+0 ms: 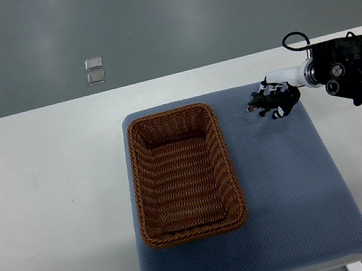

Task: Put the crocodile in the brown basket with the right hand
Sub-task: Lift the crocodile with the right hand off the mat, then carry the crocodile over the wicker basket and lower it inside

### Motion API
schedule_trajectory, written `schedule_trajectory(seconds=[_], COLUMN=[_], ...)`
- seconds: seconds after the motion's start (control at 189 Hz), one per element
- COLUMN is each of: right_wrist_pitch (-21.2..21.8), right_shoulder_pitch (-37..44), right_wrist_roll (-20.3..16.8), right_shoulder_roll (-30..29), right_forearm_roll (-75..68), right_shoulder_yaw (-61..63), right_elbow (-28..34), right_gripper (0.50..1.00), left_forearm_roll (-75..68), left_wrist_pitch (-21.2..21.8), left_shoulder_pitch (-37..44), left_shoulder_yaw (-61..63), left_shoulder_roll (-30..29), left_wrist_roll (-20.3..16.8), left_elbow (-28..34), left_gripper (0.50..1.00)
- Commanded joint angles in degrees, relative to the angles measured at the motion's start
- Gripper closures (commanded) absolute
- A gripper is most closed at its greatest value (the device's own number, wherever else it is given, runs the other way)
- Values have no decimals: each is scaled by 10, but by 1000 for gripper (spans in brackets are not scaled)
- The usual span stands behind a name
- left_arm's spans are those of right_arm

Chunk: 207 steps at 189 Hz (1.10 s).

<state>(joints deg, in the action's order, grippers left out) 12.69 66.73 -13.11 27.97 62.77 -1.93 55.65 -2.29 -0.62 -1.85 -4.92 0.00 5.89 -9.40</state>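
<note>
Your right hand (pixel 281 101) sits over the far right part of the mat (pixel 296 192), dark against the dark crocodile (pixel 261 102). Whether it is spread or clamped on the toy cannot be told from this view, so confirm a firm hold before you lift. The crocodile is at the hand's tip, on its basket side. In my judgement you should raise it clear of the rim, carry it left and release over the middle of the basket (pixel 170 113), which stands near but apart.
</note>
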Motion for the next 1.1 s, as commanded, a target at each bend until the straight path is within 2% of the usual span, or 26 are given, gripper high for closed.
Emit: schedule_trajectory(seconds=[0.0, 0.382, 0.604, 0.854, 1.092], right_wrist_pitch=[14, 44, 59, 65, 59], right_shoulder_pitch=[20, 100, 152, 210, 211], right_wrist_roll=[1, 1, 1, 0, 0], right_shoulder_roll=[16, 83, 75, -1, -106], right_forearm_roll=[-2, -6, -20, -72, -72], right_shoulder_yaw=[1, 1, 1, -2, -24], right_elbow=[4, 72, 102, 106, 90], right_gripper=[1000, 1000, 1000, 1000, 1000], left_forearm_roll=[0, -2, -2, -2, -1], left_wrist_pitch=[0, -2, -2, -3, -3], left_shoulder_pitch=[0, -1, -4, -4, -5], left_shoulder_yaw=[1, 1, 1, 1, -1], left_shoulder_roll=[0, 0, 0, 0, 0], left_wrist_roll=[0, 0, 0, 0, 0], left_elbow=[-1, 0, 0, 0, 0], left_gripper=[500, 500, 500, 500, 500])
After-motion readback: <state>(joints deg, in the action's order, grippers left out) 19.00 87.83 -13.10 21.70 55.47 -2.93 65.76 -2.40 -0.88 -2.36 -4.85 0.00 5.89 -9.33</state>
